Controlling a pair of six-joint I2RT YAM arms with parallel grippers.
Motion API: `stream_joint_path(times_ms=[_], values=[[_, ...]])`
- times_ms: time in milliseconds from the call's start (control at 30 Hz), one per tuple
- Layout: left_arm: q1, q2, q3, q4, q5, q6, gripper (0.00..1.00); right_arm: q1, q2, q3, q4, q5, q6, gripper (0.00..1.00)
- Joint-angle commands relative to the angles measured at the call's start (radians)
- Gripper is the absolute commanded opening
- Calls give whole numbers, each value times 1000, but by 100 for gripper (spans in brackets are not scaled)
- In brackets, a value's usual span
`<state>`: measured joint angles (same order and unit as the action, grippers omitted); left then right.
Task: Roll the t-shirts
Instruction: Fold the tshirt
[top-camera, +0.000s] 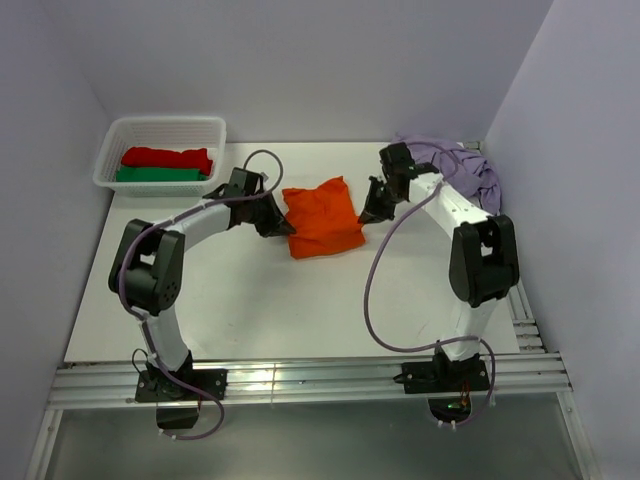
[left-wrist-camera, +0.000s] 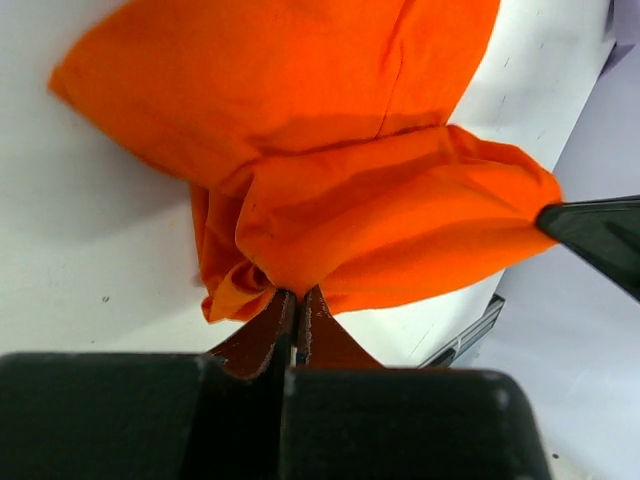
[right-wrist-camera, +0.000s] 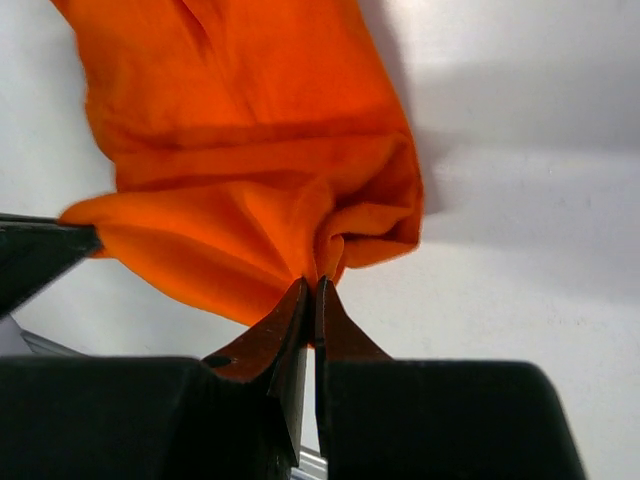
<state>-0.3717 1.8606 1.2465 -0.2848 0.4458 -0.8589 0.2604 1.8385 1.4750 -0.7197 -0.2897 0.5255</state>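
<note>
1. Bright orange cotton t-shirt (top-camera: 322, 218): lies near the middle of the white worktop (top-camera: 260, 300), folded into a compact, rumpled pad. No rolled turns show on it.
2. Left gripper (left-wrist-camera: 297, 300): closed tight on a bunched bit of the pad's 9 o'clock edge, with cloth pinched between the fingertips.
3. Right gripper (right-wrist-camera: 313, 290): likewise clamped on a gathered fold at the 3 o'clock edge. The two face each other across the shirt.
4. Pale lilac t-shirt (top-camera: 475, 165): a loose heap at about 2 o'clock, in the far corner beside the right arm. Nothing grips it.
5. White plastic lattice basket (top-camera: 165, 121): at 10 o'clock, holding a red cloth (top-camera: 165, 157) and a green cloth (top-camera: 160, 175), both in tidy bundles. Whether these are shirts cannot be told.
6. Progress, as judged: the work looks early to midway. The orange shirt appears folded narrow and held ready, but its rolling is not yet done. The lilac shirt has yet to be spread, folded and rolled.
</note>
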Motion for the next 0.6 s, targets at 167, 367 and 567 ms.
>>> stream_joint_path(times_ms=[167,367,567], values=[[-87,-213,-324,217,-65,-6,0,-4,-269,-408,178,-11,21,0],[-209,-383,-577,384,-179,-107,0,34,-418,-640,261,7,44,0],[-338,-540,-737,404,-283,-196,0,74,-582,-809,269,23,79,0]])
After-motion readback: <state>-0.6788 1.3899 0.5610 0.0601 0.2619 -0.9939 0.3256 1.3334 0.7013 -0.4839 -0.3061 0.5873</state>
